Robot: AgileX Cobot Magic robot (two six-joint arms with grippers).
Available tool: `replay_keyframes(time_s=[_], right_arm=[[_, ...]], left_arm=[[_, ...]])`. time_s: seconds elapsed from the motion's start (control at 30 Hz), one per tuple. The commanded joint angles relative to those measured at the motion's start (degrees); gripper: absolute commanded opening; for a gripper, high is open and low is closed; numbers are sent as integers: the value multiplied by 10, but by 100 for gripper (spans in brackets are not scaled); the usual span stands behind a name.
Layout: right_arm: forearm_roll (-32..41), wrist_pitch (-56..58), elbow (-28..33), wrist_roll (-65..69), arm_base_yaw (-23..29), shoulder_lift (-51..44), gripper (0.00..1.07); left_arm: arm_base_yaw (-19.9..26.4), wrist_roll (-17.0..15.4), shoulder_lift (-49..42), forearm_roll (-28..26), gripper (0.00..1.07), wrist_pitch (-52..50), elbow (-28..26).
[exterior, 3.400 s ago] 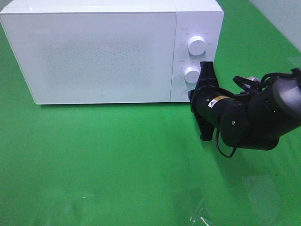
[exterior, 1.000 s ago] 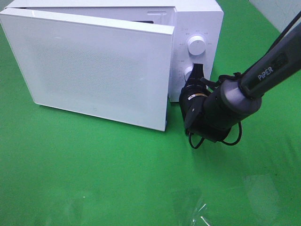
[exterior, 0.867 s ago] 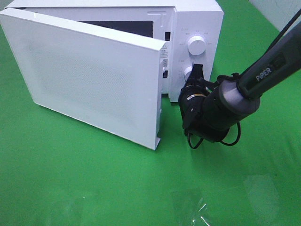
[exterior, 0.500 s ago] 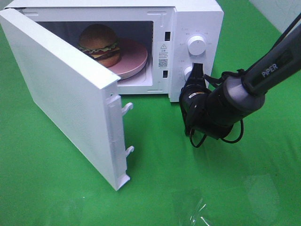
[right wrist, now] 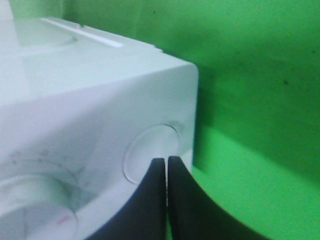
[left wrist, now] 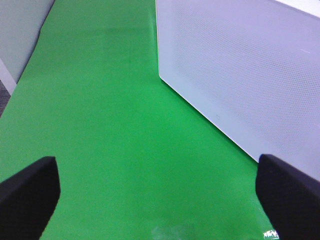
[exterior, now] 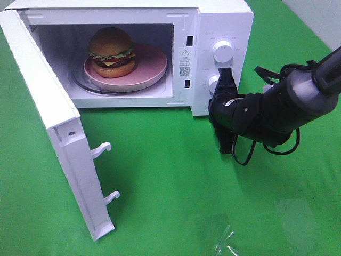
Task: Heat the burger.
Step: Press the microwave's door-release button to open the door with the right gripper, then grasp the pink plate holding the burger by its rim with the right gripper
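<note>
With the burger [exterior: 111,52] inside the open microwave [exterior: 240,32], right fingers [right wrist: 155,200] clenched empty and left fingers [left wrist: 27,195] spread, the door [exterior: 64,138] likely needs swinging shut next.

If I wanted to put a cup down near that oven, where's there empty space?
The widest bare patch is the green mat between the open door and the right arm. Inside the microwave it is crowded: the burger and pink plate fill the floor. The shut right fingers crowd the lower knob.
</note>
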Motion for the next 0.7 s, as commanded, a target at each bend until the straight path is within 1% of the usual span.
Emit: replay_keyframes(time_s=[0.03,0.2,0.23,0.37,0.4,0.43,0.47,0.5,0.57,0.67,0.7], right_arm=[[-46,50,23,-18,-2,-25,0],[-81,84,49,-36,-2,-48,0],[-92,96,61,-62,-2,-64,0],[-111,127,73,-113,-2,-94,0],[-128,161,75,-161,-3,-113,0],[-128,161,75,-161,-3,-113,0],[-146,189,75,-210,-3,-131,0],[-146,189,75,-210,-3,-131,0],[-175,242,74,-313,-3,-170,1],[-190,273,74,-352,-3,-182,1],[-210,311,74,-387,-3,-197,1]], left_arm=[[2,-3,-11,-1,100,-7,2],[2,-3,-11,-1,100,-7,2],[2,-3,-11,-1,100,-7,2],[2,-3,-11,-1,100,-7,2],[2,-3,-11,-1,100,-7,2],[2,-3,-11,-1,100,-7,2],[2,-3,-11,-1,100,-7,2],[2,-3,-11,-1,100,-7,2],[2,-3,-11,-1,100,-7,2],[2,-3,-11,-1,100,-7,2],[2,-3,-11,-1,100,-7,2]])
